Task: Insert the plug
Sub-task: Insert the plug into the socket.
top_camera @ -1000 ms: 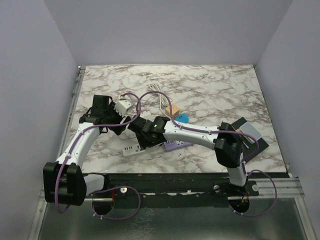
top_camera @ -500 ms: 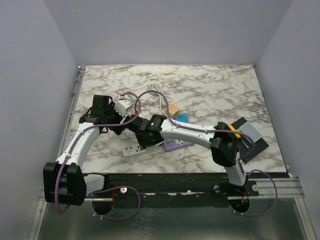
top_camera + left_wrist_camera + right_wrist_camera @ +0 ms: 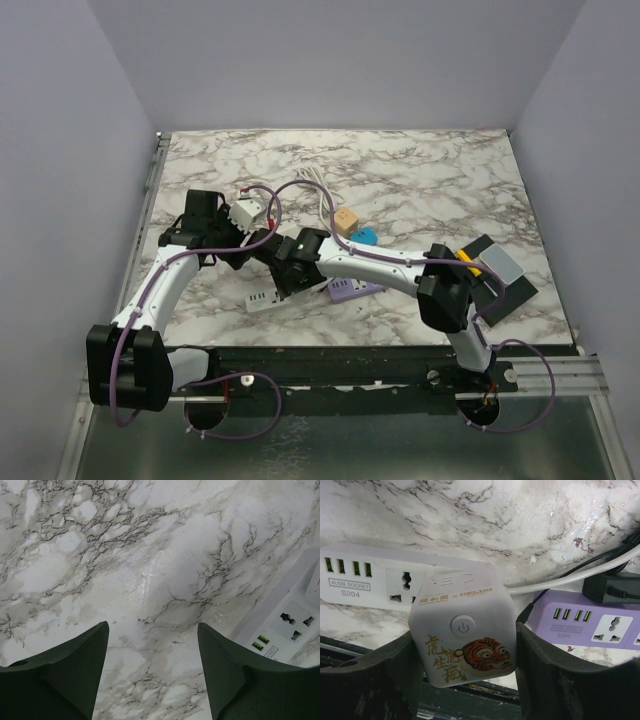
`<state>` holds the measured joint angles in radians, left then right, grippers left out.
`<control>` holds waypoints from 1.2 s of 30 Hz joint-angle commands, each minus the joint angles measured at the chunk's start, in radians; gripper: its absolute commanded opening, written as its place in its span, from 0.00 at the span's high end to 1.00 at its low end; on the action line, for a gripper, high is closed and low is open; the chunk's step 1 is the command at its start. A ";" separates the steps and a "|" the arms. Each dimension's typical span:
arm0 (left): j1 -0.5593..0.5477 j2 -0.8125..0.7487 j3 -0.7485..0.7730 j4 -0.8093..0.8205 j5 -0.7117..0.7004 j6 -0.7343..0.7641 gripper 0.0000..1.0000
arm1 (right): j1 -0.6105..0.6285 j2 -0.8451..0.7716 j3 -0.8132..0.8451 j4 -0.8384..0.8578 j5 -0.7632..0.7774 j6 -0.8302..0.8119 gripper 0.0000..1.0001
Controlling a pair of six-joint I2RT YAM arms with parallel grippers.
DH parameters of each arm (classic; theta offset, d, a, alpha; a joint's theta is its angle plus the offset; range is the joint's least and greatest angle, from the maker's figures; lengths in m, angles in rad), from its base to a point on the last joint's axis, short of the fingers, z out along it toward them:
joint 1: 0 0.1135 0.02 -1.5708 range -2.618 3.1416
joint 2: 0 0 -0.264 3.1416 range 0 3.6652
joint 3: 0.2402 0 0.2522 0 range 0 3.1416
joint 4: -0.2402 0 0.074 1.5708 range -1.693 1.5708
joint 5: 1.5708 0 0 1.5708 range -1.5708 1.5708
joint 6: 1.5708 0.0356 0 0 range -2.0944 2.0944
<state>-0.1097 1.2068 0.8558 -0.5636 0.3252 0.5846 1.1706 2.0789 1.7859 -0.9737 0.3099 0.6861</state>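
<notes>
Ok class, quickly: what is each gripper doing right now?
Left gripper: open, empty.
Right gripper: closed on the white tiger-print plastic cube plug.

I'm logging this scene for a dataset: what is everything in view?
table: one, marble, under everything
white power strip: one, white, near-left
purple power strip: one, purple, right of it
tiger cube socket: one, white, in right gripper
camera housing: one, white, on left arm
small cube: one, tan, centre
blue item: one, blue, beside small cube
grey box: one, grey, far right
left gripper: one, dark, open, empty
right gripper: one, dark, gripping socket
</notes>
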 commanded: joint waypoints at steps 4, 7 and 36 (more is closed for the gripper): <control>0.002 -0.035 -0.021 0.010 -0.012 0.024 0.28 | 0.006 0.087 0.018 -0.097 -0.002 0.080 1.00; 0.002 -0.050 -0.036 0.008 -0.013 0.041 0.28 | 0.006 0.078 0.004 -0.112 0.003 0.119 0.99; 0.003 -0.117 -0.073 -0.036 0.003 0.101 0.29 | 0.024 0.124 0.098 -0.252 0.064 0.203 0.99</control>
<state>-0.1097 1.0882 0.7937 -0.5800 0.3210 0.6781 1.1854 2.1368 1.8824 -1.1213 0.3481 0.8799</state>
